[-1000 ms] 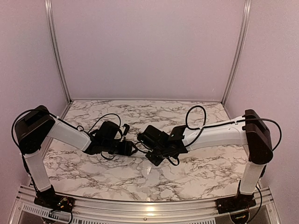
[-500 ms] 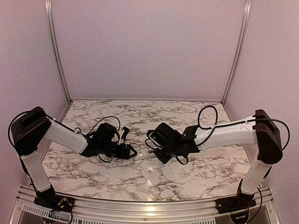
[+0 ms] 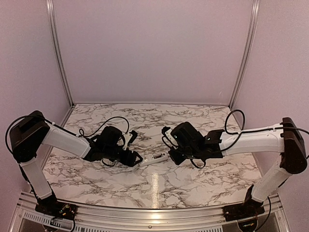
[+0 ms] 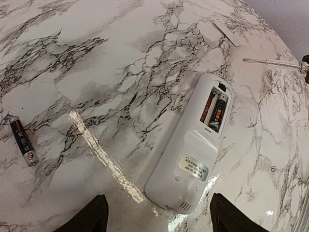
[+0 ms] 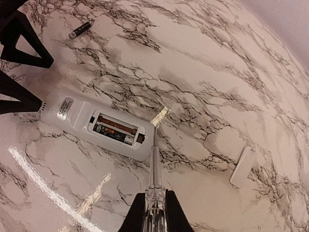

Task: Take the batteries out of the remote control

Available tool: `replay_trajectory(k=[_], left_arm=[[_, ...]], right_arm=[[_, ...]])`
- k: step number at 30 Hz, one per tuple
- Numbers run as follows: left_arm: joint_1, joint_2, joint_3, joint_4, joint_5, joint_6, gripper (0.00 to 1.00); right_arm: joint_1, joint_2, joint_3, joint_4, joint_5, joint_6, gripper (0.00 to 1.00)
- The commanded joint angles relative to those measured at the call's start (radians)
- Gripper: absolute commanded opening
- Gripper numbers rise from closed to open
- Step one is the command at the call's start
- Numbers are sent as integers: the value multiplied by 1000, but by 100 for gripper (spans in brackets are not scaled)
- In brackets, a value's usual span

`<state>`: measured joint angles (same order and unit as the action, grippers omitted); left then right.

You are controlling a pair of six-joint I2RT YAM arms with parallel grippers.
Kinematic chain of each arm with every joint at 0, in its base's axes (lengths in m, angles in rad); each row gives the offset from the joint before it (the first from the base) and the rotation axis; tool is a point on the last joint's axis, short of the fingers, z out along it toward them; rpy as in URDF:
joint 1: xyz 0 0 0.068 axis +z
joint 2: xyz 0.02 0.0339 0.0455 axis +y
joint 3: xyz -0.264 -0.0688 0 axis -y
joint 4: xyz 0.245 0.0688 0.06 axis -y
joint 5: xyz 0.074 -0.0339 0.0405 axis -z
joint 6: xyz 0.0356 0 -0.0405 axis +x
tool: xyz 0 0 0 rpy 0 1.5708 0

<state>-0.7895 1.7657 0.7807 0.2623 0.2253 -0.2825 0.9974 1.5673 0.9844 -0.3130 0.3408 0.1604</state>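
Observation:
The white remote control (image 4: 190, 159) lies back-up on the marble with its battery bay open. It also shows in the top view (image 3: 154, 158) and the right wrist view (image 5: 72, 112). One dark battery (image 4: 218, 112) sits in the bay beside an empty slot. A second battery (image 4: 23, 140) lies loose on the table and also shows in the right wrist view (image 5: 79, 30). My left gripper (image 4: 161, 220) is open, its fingers astride the remote's near end. My right gripper (image 5: 153, 210) is shut on a thin grey screwdriver (image 5: 154, 166) whose tip is by the remote's bay end.
The small white cover piece (image 5: 241, 166) lies flat on the marble right of the screwdriver, and shows far off in the left wrist view (image 4: 227, 33). The left gripper's black fingers (image 5: 19, 29) stand at the remote's other end. Both arms (image 3: 241, 140) reach in from the sides.
My right arm has pulled back to the right with the screwdriver. The two grippers, close together a second ago, are now apart, and the remote shows between them.

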Motion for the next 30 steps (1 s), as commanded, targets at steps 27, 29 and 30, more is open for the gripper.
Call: replay_trajectory(k=[27, 29, 30], left_arm=[[-79, 210, 353, -417, -37, 602, 78], [-80, 224, 365, -424, -55, 604, 76], [-81, 229, 370, -424, -67, 606, 75]], right_arm=[[-39, -197, -160, 97, 55, 19, 0], [-39, -198, -160, 95, 55, 17, 0], [-38, -199, -161, 94, 55, 17, 0]])
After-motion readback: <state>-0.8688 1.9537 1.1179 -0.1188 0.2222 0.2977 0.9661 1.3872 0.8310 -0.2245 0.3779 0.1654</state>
